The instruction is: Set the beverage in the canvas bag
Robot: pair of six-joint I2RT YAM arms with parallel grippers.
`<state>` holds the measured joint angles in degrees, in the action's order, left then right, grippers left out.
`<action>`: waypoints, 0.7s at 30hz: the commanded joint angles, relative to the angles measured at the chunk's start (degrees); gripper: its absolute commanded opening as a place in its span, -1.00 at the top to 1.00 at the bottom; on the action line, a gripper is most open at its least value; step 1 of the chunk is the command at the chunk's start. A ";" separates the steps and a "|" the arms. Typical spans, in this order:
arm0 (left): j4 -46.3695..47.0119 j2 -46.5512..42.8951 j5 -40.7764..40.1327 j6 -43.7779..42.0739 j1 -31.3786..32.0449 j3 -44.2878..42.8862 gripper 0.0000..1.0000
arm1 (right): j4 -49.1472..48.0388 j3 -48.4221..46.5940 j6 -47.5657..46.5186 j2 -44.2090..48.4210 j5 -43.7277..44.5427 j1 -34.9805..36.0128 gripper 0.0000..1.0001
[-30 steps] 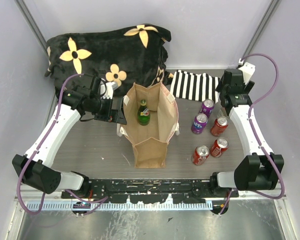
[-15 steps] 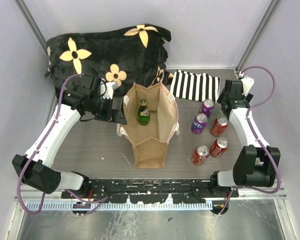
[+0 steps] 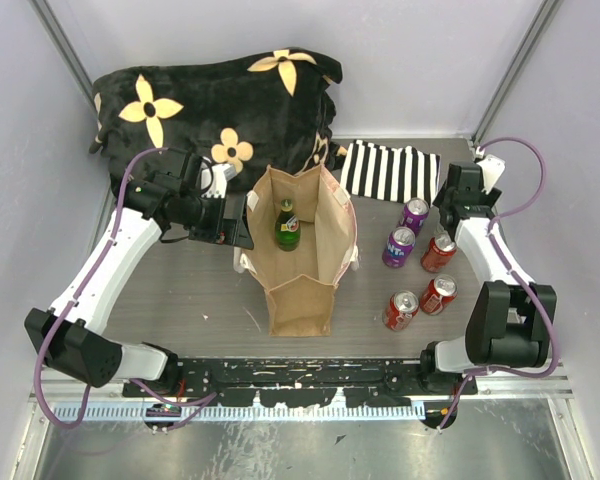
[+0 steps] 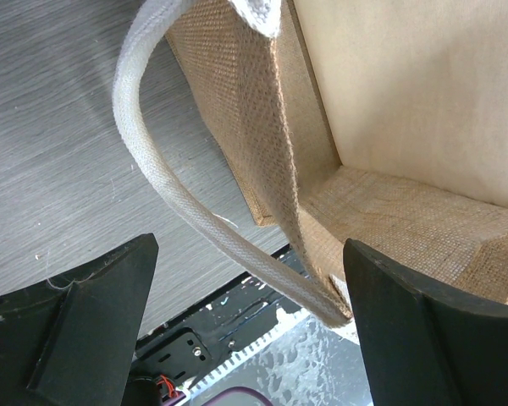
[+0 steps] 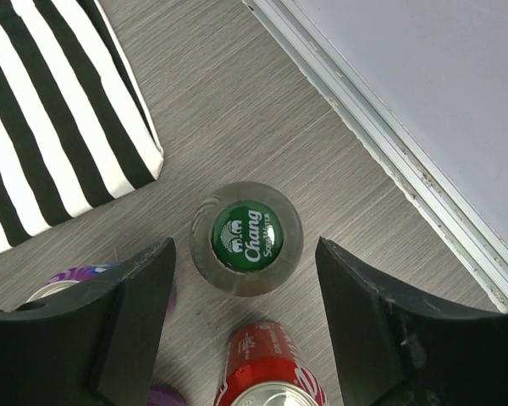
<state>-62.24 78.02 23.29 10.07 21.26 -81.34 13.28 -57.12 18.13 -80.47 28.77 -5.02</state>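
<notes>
I saw a black blanket with pale yellow flowers heaped at the far left of the grey tabletop, up against the back wall. Just beside it on the right, a black-and-white striped cloth lay flat, with bare tabletop between its corner and the metal edge rail.

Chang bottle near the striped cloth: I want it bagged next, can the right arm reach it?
Probably yes. The right end effector hangs open straight above the bottle, a finger on each side; only the red can beside it crowds the gap.
</notes>
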 commanded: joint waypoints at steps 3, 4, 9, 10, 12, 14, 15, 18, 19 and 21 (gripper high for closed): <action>-0.07 0.76 0.88 -0.86 -0.01 -0.11 -0.96 | -5.71 0.36 -0.88 -0.73 0.41 -0.24 -0.40; -0.03 0.80 0.88 -0.84 -0.07 -0.11 -0.96 | -6.03 0.45 -0.90 -0.85 0.42 -0.26 -0.39; -0.06 1.29 1.04 -0.85 -0.07 -0.34 -0.96 | -6.62 0.90 -1.04 -1.37 0.91 -0.28 -0.31; 0.00 1.41 0.98 -0.92 -0.05 -0.41 -0.96 | -6.94 1.28 -0.93 -1.24 1.07 -0.26 -0.29; -0.08 1.52 0.98 -1.10 -0.06 -0.61 -0.96 | -7.56 1.94 -0.69 -0.97 1.24 -0.26 -0.26; -0.03 1.68 0.97 -1.19 -0.07 -0.77 -0.96 | -7.91 2.43 -0.48 -0.77 1.47 -0.26 -0.24; -0.04 1.78 0.99 -1.23 -0.07 -0.84 -0.96 | -8.06 2.64 -0.42 -0.68 1.58 -0.26 -0.21; 0.04 1.87 1.12 -1.19 -0.05 -1.09 -0.96 | -8.55 2.82 -0.51 -0.50 1.57 -0.30 -0.11; 0.06 1.91 1.14 -1.12 -0.07 -1.02 -0.96 | -8.76 2.95 -0.62 -0.44 1.57 -0.31 -0.08; 0.01 1.92 1.25 -1.11 -0.07 -0.92 -0.96 | -9.12 3.00 -0.72 -0.39 1.62 -0.31 -0.05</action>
<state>-62.26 79.85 23.42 9.58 21.26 -81.34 7.62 -54.46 17.67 -81.91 29.52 -5.06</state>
